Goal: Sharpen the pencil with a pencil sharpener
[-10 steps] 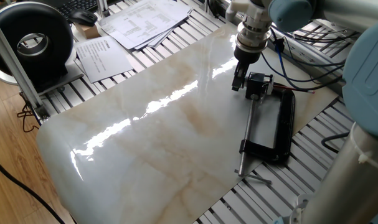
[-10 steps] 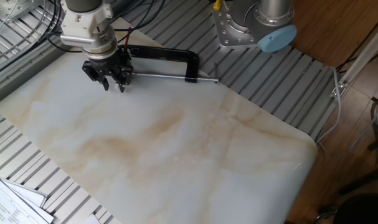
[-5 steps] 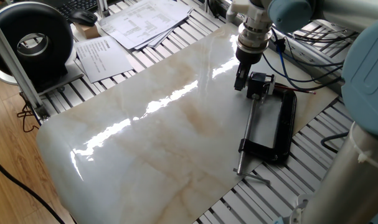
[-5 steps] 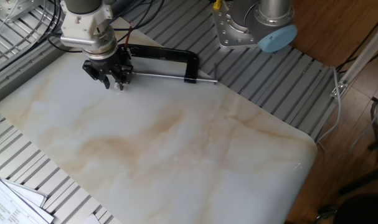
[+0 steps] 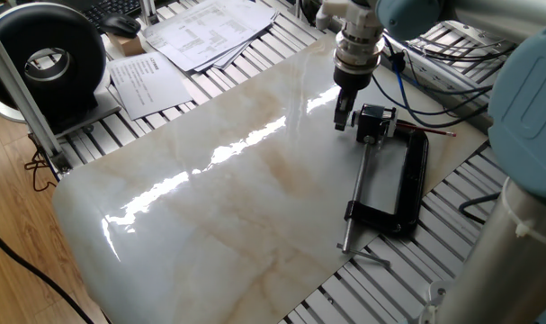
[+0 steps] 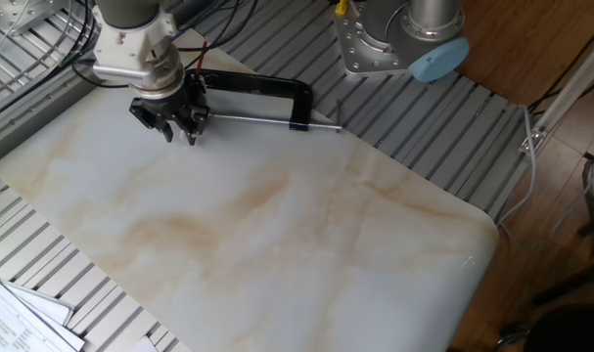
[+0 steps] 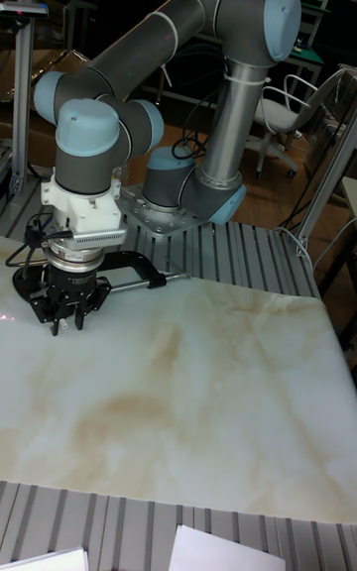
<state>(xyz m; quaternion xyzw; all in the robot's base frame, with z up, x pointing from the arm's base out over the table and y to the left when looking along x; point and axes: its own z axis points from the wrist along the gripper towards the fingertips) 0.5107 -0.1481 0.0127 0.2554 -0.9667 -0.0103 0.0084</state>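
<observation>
While the thin dark red-brown pencil (image 5: 432, 130) is stuck into the small black-and-silver sharpener block (image 5: 372, 121), the two-finger gripper (image 5: 342, 118), slightly parted around the sharpener's white crank knob, hovers beside the sharpener, with turning the crank further likely next.

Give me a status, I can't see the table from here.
Gripper hovering beside the pencil sharpener, jaw state unclear. Sharpener sits in the clamp. Pencil is stuck in the sharpener.
</observation>
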